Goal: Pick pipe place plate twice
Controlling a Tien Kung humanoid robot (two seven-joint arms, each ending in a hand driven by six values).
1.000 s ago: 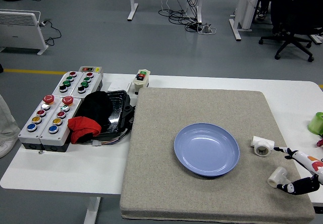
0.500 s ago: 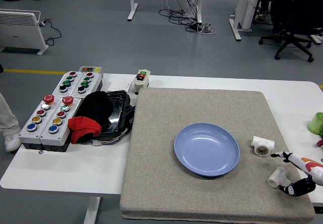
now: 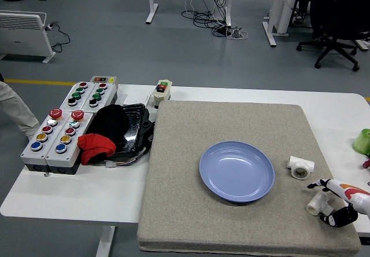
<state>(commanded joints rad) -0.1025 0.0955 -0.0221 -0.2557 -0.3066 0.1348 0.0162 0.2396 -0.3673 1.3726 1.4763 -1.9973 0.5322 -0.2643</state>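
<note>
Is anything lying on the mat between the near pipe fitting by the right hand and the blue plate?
Nothing visible. The near pipe fitting sits by the right hand, with bare mat between it and the blue plate. The second fitting lies farther back, off that line.

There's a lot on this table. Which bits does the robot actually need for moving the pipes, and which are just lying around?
Part of the job:
- blue plate
- tee pipe fitting
- second pipe fitting
- right hand, spread around that second fitting

Just lying about:
- button boxes
- small switch box
- black tray with red and black cloth
- green object
- grey mat
</note>
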